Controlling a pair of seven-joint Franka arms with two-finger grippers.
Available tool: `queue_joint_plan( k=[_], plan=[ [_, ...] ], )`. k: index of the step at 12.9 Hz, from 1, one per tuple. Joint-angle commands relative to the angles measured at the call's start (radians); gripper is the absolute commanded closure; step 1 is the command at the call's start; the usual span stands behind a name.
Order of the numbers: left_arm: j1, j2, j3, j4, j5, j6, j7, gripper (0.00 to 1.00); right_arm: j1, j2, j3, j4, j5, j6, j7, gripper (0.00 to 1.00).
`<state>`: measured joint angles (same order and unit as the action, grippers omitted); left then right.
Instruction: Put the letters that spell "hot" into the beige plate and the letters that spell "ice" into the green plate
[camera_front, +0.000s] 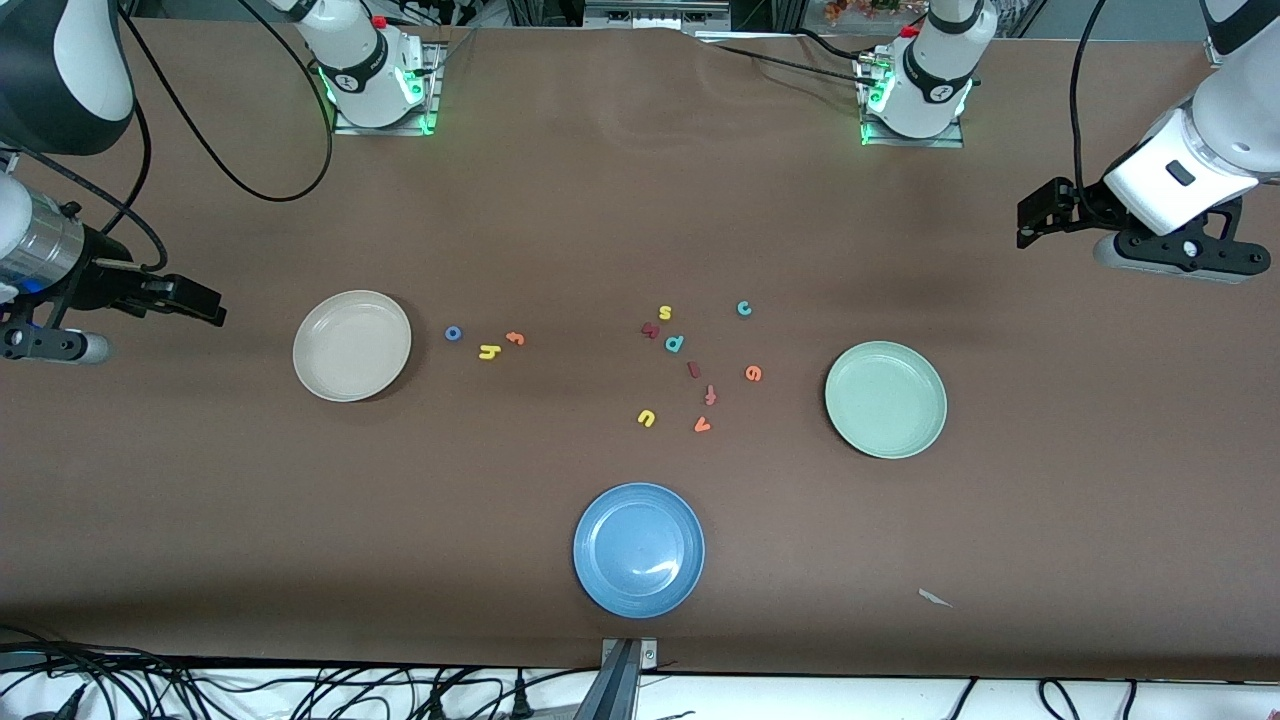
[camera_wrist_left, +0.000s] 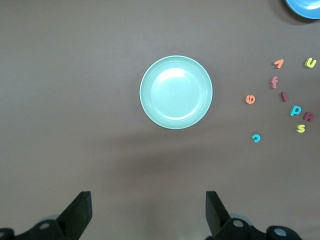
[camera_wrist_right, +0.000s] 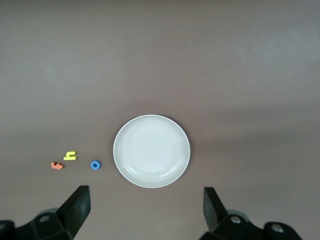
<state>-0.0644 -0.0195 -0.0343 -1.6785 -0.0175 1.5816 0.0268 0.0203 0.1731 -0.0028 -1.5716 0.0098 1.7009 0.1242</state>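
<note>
Both grippers hang spread wide and empty — left gripper (camera_wrist_left: 147, 212) above bare brown table beside the round pale green plate (camera_front: 886, 399), right gripper (camera_wrist_right: 145, 210) beside the round beige plate (camera_front: 352, 345); the dark red foam bar i (camera_front: 694, 369) lies pointing toward the bases.

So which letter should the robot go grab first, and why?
Probably the right gripper, open and over bare table, should drop toward the blue o. It lies closest to the beige plate, beside the yellow h and orange t, and nothing is in any plate. The left gripper waits open.
</note>
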Motion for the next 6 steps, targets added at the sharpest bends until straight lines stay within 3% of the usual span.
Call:
queue_joint_plan(
  k=[1, 6],
  plan=[
    [0.002, -0.008, -0.001, 0.011, -0.009, -0.022, -0.004, 0.00, 0.000, -0.004, 0.003, 0.008, -0.017, -0.015, 0.002, 0.00],
    [0.003, -0.010, 0.001, 0.011, -0.009, -0.048, 0.001, 0.00, 0.001, -0.003, 0.004, 0.008, -0.024, -0.009, 0.000, 0.00]
  ],
)
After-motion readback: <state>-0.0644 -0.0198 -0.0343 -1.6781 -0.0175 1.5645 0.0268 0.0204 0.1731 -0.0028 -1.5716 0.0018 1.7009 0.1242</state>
